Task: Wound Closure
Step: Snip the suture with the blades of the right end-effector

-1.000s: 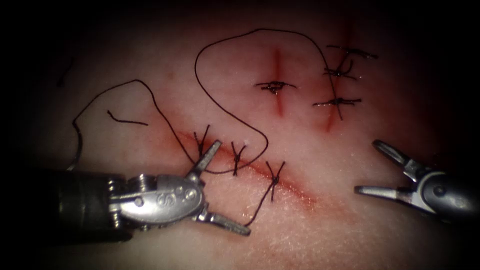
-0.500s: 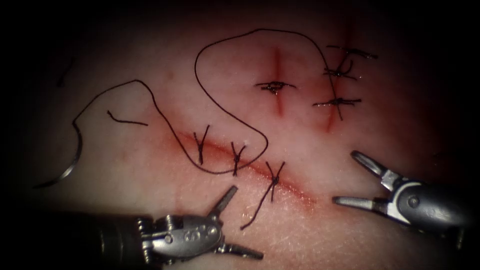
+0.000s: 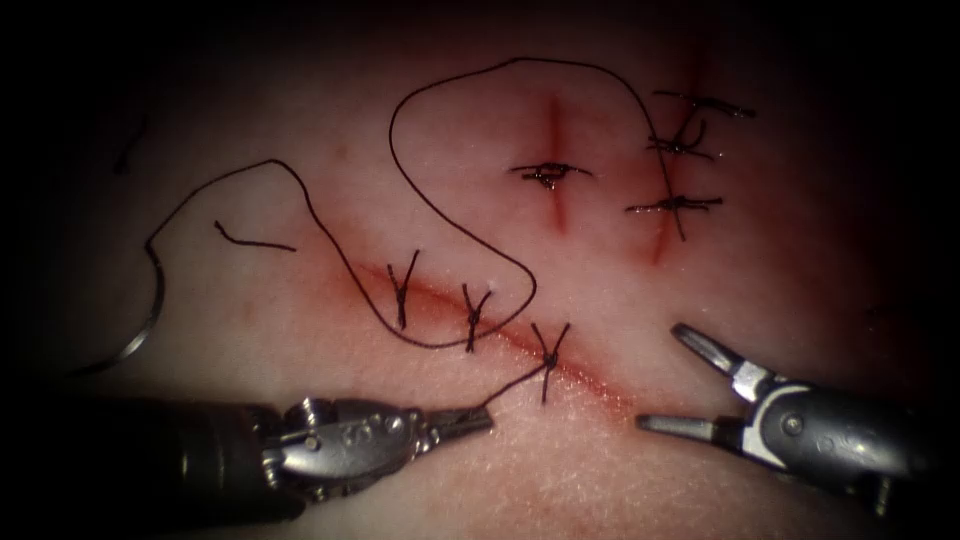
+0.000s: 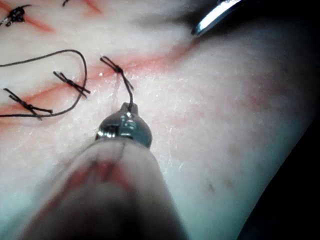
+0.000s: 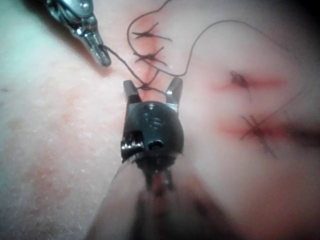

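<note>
Left claw (image 3: 478, 419) is clenched on the dark thread tail (image 3: 515, 385) of the rightmost knot on the long red cut (image 3: 590, 385) in the pale pork tissue (image 3: 300, 340). Right claw (image 3: 675, 378) gapes empty, right of the cut. Far left, the curved steel needle (image 3: 135, 340) lies loose on the tissue.

The tissue (image 3: 700, 300) carries three knotted stitches along its cut (image 3: 590, 385), loose thread (image 3: 450, 215), a cut end (image 3: 250, 240), and the needle (image 3: 140, 335) lying far left.

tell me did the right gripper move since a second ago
Yes. The right gripper has shifted left and slightly down, closer to the rightmost knot on the cut; it is open.
</note>
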`<move>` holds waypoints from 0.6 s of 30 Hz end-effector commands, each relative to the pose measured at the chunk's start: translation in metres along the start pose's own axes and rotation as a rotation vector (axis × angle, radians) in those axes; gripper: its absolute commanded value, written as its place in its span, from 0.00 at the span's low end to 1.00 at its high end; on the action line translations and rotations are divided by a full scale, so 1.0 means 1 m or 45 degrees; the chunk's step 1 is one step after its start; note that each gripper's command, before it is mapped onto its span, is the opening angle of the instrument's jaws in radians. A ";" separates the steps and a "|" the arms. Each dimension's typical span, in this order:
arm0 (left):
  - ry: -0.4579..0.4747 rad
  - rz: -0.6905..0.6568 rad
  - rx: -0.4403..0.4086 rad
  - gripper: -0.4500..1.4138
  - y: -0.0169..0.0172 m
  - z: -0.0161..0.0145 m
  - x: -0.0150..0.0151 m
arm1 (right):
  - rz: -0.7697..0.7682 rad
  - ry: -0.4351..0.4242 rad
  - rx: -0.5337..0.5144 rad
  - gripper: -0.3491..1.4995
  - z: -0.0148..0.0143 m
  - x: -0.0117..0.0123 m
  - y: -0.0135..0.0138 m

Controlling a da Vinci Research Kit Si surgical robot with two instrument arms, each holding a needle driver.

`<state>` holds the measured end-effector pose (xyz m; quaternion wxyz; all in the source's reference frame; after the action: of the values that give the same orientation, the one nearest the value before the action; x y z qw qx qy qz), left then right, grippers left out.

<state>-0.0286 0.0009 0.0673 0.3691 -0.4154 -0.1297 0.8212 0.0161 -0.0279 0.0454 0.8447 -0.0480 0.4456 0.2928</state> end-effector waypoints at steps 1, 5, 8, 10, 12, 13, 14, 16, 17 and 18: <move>0.002 -0.005 0.000 0.00 0.0003 0.0006 0.0001 | -0.032 0.019 0.011 0.85 0.0024 -0.0001 -0.0011; 0.006 -0.019 -0.002 0.00 0.0003 0.0004 0.0013 | -0.144 0.042 0.010 0.91 0.0043 -0.0005 -0.0019; 0.007 -0.027 -0.006 0.00 0.0002 0.0002 0.0020 | -0.223 0.062 -0.015 0.93 0.0057 -0.0005 -0.0026; 0.007 -0.031 -0.013 0.00 0.0001 0.0000 0.0023 | -0.312 0.089 -0.057 0.92 0.0067 -0.0003 -0.0030; 0.001 -0.015 0.002 0.00 0.0002 0.0000 0.0023 | -0.375 0.084 -0.103 0.90 0.0077 -0.0001 -0.0030; 0.001 -0.015 0.003 0.00 0.0003 0.0000 0.0022 | -0.397 0.085 -0.110 0.89 0.0080 -0.0001 -0.0030; 0.001 -0.014 0.004 0.00 0.0004 0.0000 0.0022 | -0.419 0.081 -0.123 0.89 0.0083 0.0000 -0.0031; 0.001 -0.006 0.007 0.00 0.0007 -0.0001 0.0022 | -0.428 0.081 -0.139 0.86 0.0093 0.0000 -0.0036; 0.001 0.001 0.008 0.00 0.0009 -0.0001 0.0022 | -0.435 0.078 -0.146 0.86 0.0098 0.0001 -0.0037; 0.001 0.001 0.010 0.00 0.0011 -0.0001 0.0023 | -0.450 0.075 -0.152 0.85 0.0103 0.0001 -0.0038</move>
<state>-0.0295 0.0020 0.0648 0.3683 -0.4147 -0.1248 0.8227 0.0246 -0.0278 0.0505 0.8660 -0.1843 0.4346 0.1647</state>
